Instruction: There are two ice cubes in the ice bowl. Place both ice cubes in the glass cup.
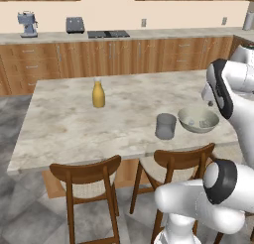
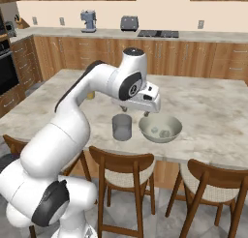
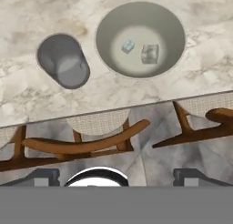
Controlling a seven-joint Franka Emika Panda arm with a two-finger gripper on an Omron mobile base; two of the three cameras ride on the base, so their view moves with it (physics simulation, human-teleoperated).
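Note:
The pale ice bowl [image 3: 108, 34] sits near the island counter's front edge, with two ice cubes [image 3: 128, 46] [image 3: 150, 53] lying in it, also seen from the right base [image 2: 155, 130] [image 2: 165, 133]. The grey glass cup [image 3: 63, 61] stands upright just left of the bowl [image 2: 160, 139], close to it; I cannot tell whether they touch. From the left base, the cup [image 1: 165, 126] and bowl [image 1: 198, 129] stand side by side. My gripper [image 2: 136, 111] hangs high in front of the counter's front edge, short of the cup [image 2: 122, 127] and bowl, open and holding nothing. In the hand view its fingertips [image 3: 45, 175] stand wide apart.
A yellow bottle [image 1: 98, 94] stands farther back on the marble island [image 1: 69, 124]. Two wooden chairs [image 1: 87, 171] [image 1: 181, 158] are tucked under the island's front edge, just below the cup and bowl. Cabinets and appliances line the back wall.

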